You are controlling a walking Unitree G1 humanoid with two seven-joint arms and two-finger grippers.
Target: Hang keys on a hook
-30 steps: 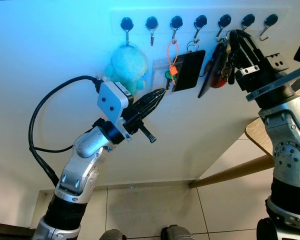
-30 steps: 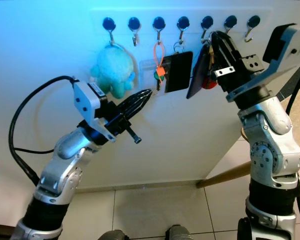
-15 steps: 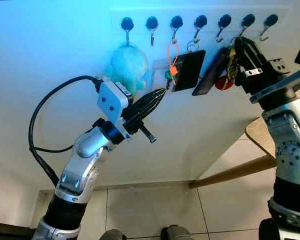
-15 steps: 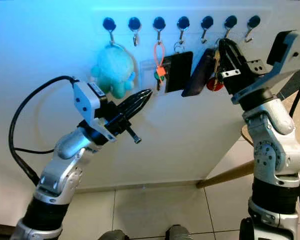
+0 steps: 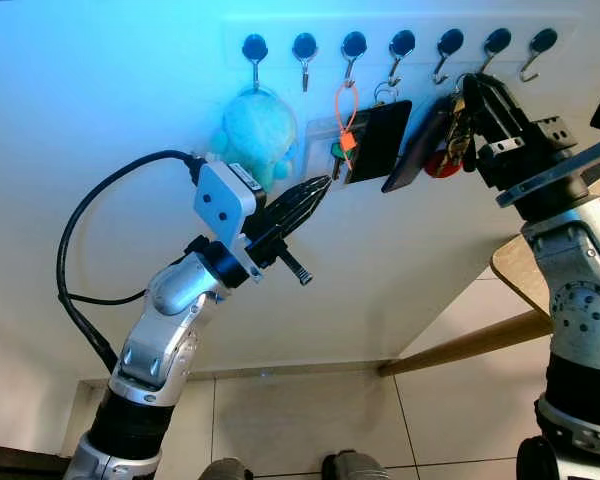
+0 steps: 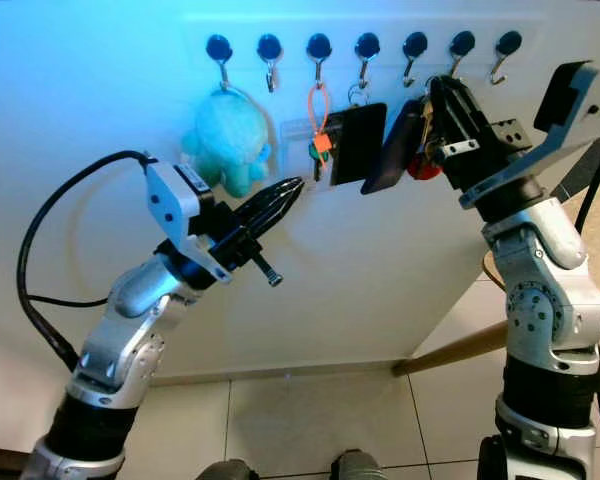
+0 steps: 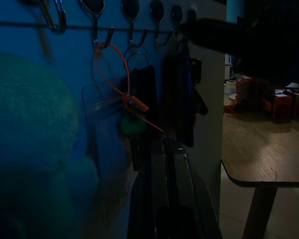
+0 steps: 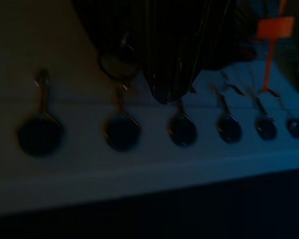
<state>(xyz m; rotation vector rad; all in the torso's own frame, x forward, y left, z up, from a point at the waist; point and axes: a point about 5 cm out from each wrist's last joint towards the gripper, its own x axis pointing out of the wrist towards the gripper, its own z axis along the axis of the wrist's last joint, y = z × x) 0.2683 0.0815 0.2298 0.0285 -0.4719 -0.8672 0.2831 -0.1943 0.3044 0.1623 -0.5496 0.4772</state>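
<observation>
Right gripper [image 5: 468,95]: raised to the hook rail on the wall, black fingers clenched on the keys [image 5: 450,135]. The bunch hangs from the fingers just below the hooks, with a long dark fob [image 5: 413,148] swinging out to the left and a red tag [image 5: 442,162] beneath. Nearest free hook [image 5: 497,45] sits just above and right of the fingertips; another empty hook [image 5: 536,47] lies further right.

Left gripper [image 5: 302,205]: held out mid-air toward the wall, below the hanging items, fingers pressed together on nothing. Idle.

Further out along the rail: teal plush toy [image 5: 253,133] at left, an orange loop [image 5: 344,115] with a green key, then a black card holder [image 5: 376,140]. A wooden table [image 5: 520,270] edge shows at far right.

Handling, judged: the bunch is light but loose, metal parts stiff, the fob free to swing and shift the balance. The ring is the place to hold, leaving an open arc to slip over the hook tip; a grip on the fob would let the ring dangle out of control.

Hard to make out: the ring itself is partly hidden behind the fingers. Right wrist view is very dark and blurred; hooks are visible as dim blobs. Whether the ring already touches a hook cannot be told.
</observation>
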